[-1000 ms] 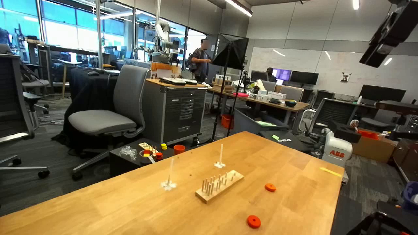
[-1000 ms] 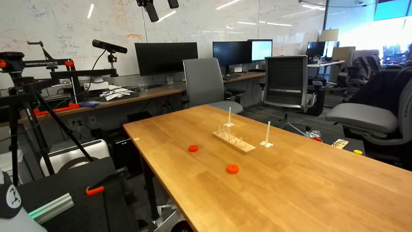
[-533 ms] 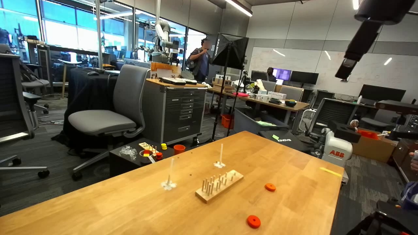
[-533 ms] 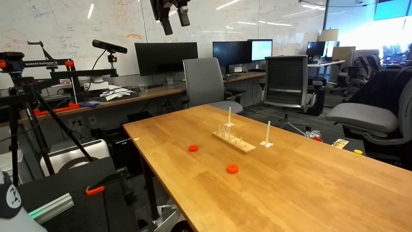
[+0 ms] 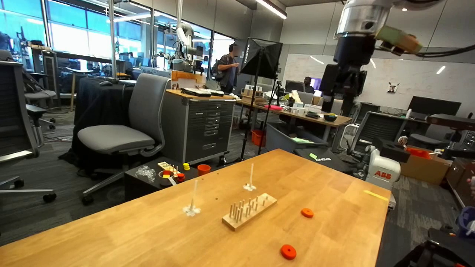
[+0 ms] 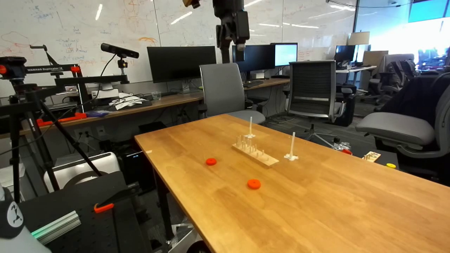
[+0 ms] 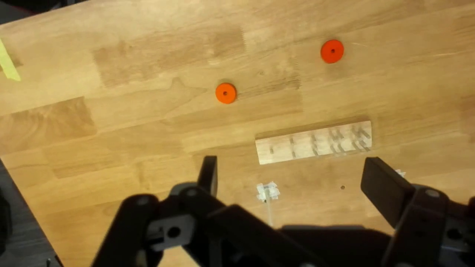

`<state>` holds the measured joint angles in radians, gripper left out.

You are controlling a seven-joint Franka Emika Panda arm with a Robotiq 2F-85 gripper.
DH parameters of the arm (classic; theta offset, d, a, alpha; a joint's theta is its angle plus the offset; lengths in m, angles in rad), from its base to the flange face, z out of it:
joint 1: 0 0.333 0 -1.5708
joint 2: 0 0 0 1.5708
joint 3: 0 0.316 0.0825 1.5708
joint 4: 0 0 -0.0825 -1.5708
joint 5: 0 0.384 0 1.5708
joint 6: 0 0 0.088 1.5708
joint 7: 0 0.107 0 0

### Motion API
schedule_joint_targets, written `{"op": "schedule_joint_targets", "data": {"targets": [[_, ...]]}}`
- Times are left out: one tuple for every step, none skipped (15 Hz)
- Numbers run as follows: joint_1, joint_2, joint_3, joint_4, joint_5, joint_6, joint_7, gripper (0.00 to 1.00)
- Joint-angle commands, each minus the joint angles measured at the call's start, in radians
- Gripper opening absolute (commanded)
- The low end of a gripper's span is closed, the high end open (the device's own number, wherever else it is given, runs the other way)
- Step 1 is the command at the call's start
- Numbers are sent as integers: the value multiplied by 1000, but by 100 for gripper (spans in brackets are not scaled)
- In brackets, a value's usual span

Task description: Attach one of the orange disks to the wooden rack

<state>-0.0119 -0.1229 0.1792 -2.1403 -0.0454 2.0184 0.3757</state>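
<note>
Pinching a probably light, stiff orange disk (image 7: 226, 93) by its rim seems best; the end effector (image 7: 291, 163) stands spread, empty.

In an exterior view the robot's silver and white wrist (image 5: 362, 20) stood at the upper right, the black gripper (image 5: 337, 106) below it. In both exterior views the gripper pointed downward, high in the frame. In the wrist view its fingers (image 7: 207, 172) stood spread wide in the lower half, one left of centre, one toward the right.
</note>
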Motion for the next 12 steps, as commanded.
{"op": "schedule_joint_targets", "data": {"targets": [[28, 37, -34, 24, -4, -5, 8, 100], [29, 59, -37, 39, -5, -7, 12, 100], [30, 68, -38, 49, -5, -11, 15, 100], [30, 69, -37, 54, -5, -16, 18, 100], [36, 72, -34, 46, -17, 2, 31, 100], [40, 94, -34, 53, -27, 15, 60, 100], [41, 136, -36, 76, -35, 26, 89, 100], [42, 172, -41, 94, -41, 32, 116, 100], [40, 217, -49, 111, -55, 57, 150, 100], [42, 257, -60, 128, -63, 65, 170, 100], [42, 305, -75, 143, -63, 85, 183, 100], [43, 345, -93, 151, -61, 111, 193, 100]]}}
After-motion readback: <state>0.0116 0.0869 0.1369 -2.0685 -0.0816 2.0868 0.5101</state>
